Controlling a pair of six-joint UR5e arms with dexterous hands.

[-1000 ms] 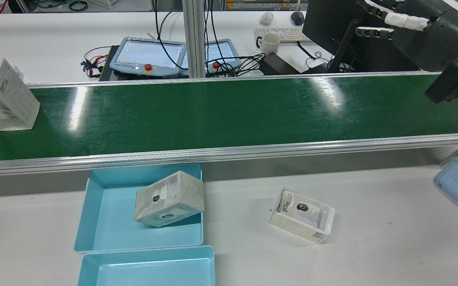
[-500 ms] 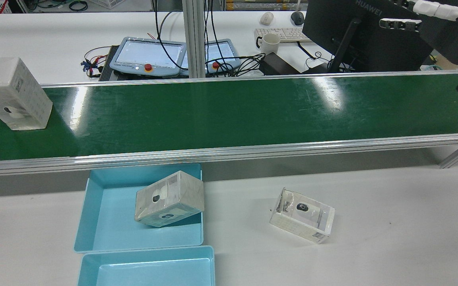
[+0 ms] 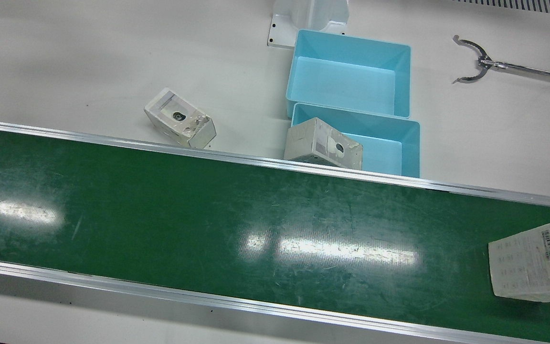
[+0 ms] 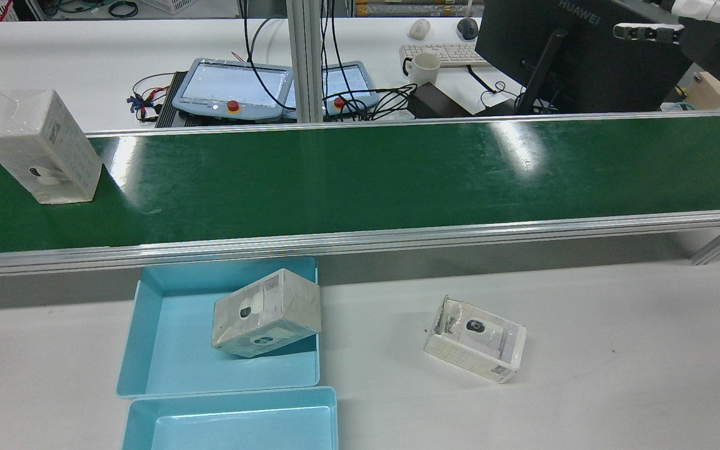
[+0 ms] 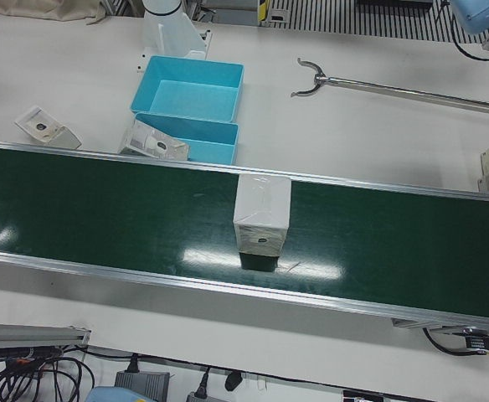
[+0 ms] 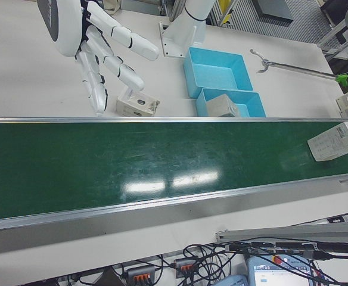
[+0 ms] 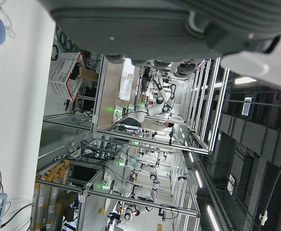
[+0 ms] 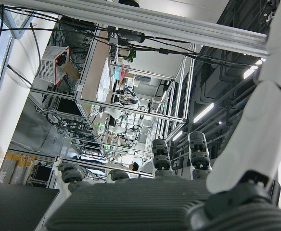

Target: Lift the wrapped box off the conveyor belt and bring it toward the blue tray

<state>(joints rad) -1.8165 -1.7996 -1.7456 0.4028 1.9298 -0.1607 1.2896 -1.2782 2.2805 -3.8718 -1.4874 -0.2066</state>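
Note:
A white wrapped box (image 4: 38,147) stands upright on the green conveyor belt (image 4: 360,181) at the far left of the rear view; it also shows as the box (image 3: 537,260), the box (image 5: 261,213) and the box (image 6: 338,140). Nothing touches it. Two blue trays (image 4: 166,337) sit on the near table below the belt. My right hand (image 6: 96,42) hangs open with spread fingers, high over the far end of the belt, away from the box; it is the right hand (image 4: 697,25) at the top right corner. My left hand (image 7: 155,24) shows only its palm edge, nothing in it.
A second wrapped box (image 4: 266,322) leans in the nearer-belt tray, a third box (image 4: 475,337) lies on the table to its right. A metal reacher tool (image 3: 475,59) lies beyond the trays. Pendants (image 4: 232,87), a mug (image 4: 424,67) and a monitor (image 4: 560,56) stand behind the belt.
The box on the belt has ridden rightward in the rear view. My right hand and arm have drawn up and out toward the top right corner.

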